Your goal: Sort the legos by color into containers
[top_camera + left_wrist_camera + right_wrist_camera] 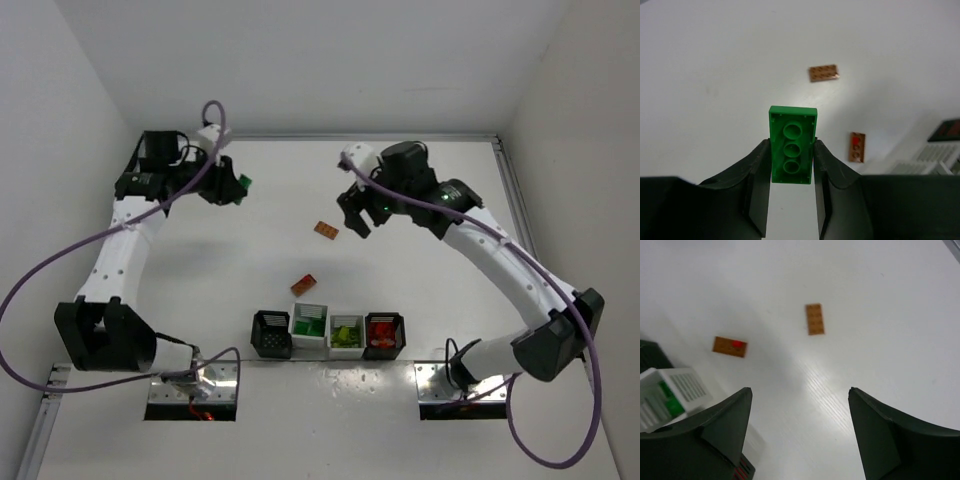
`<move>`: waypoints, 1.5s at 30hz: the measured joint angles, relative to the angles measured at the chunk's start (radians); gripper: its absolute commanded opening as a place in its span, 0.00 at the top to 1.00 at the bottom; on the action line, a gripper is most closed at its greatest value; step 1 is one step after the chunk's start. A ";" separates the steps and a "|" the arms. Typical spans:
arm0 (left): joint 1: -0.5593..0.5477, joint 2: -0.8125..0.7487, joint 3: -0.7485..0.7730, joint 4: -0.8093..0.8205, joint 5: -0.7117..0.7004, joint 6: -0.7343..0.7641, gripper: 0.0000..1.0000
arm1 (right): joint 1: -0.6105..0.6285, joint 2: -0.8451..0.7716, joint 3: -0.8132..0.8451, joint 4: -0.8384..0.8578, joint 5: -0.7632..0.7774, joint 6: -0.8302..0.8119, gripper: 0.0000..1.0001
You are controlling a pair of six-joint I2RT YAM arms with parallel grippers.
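My left arm reaches to the far left of the table, and my left pincer (791, 146) is pinching a green brick (792, 117). My right pincer (800, 392) hangs spread wide over a brown brick (815, 319). The first white bin (308, 343) holds green bricks, the second white bin (346, 351) yellow-green ones, and the right black bin (385, 353) red ones.

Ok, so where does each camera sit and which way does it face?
Top external: high behind the left arm and right arm, looking down on the table; both show.
Left wrist: on the left arm, facing the table past the left pincer, shut on a green lego.
Right wrist: on the right arm, facing the table through the open right pincer.
Shared: all three show the plain orange-brown lego.
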 measured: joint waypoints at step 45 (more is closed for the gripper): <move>-1.040 -0.027 -0.223 -0.296 -0.304 0.261 0.62 | -0.625 0.183 -0.274 0.156 -0.402 0.236 0.20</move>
